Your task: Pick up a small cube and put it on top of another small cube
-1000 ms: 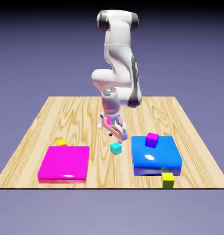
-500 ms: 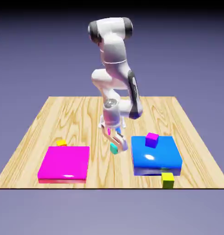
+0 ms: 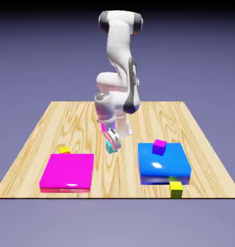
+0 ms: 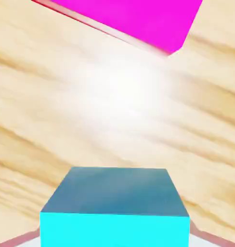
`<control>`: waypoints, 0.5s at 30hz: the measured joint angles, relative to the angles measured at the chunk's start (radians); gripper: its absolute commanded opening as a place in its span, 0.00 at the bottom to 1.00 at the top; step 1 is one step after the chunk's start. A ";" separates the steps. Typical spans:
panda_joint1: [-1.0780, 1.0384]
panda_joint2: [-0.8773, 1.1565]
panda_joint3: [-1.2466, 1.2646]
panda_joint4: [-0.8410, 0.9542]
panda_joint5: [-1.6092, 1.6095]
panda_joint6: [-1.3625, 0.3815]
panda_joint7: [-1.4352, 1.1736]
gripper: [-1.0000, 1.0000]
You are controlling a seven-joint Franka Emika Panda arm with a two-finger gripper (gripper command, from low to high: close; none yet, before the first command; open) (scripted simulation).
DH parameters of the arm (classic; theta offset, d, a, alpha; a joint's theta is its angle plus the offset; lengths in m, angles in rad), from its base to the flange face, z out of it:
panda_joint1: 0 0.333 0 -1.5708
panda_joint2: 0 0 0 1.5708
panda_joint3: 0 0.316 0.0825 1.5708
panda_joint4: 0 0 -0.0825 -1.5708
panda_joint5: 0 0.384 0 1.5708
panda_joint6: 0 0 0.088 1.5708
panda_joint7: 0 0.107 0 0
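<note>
My gripper [image 3: 111, 143] is shut on the small cyan cube [image 3: 110, 145] and holds it just above the wooden table [image 3: 52, 125], between the two flat pads. In the hand view the cyan cube [image 4: 114, 207] fills the bottom middle and hides most of the fingers. The other small cube [image 3: 64, 150], yellow on top with orange sides, rests on the table at the far edge of the magenta pad [image 3: 67, 171], toward the exterior view's left of my gripper.
A blue pad [image 3: 163, 164] with a purple cube [image 3: 159, 146] on it lies at the exterior view's right. A yellow-green cube [image 3: 176, 188] sits at that pad's near corner. A corner of the magenta pad [image 4: 134, 19] shows at the hand view's top.
My gripper came down on the cyan cube, shut on it, and has lifted it and carried it toward the exterior view's left.
</note>
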 measured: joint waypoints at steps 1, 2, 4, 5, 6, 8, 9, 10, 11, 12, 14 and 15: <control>-0.032 0.005 -0.036 0.020 -0.026 -0.014 0.015 0.00; -0.065 0.011 -0.073 0.040 -0.052 -0.028 0.030 0.00; -0.129 0.021 -0.145 0.080 -0.104 -0.056 0.059 0.00; -0.161 0.027 -0.181 0.100 -0.130 -0.070 0.074 0.00; -0.193 0.032 -0.218 0.120 -0.156 -0.084 0.089 0.00; -0.261 0.043 -0.290 0.161 -0.208 -0.112 0.119 0.00; -0.296 0.048 -0.326 0.181 -0.234 -0.127 0.134 0.00; -0.302 0.049 -0.335 0.185 -0.240 -0.130 0.137 0.00; -0.300 0.049 -0.335 0.185 -0.240 -0.130 0.137 0.00; -0.300 0.085 -0.324 0.186 -0.219 -0.095 0.122 0.00; -0.316 0.158 -0.299 0.187 -0.177 -0.025 0.090 0.00; -0.314 0.194 -0.288 0.187 -0.156 0.011 0.075 0.00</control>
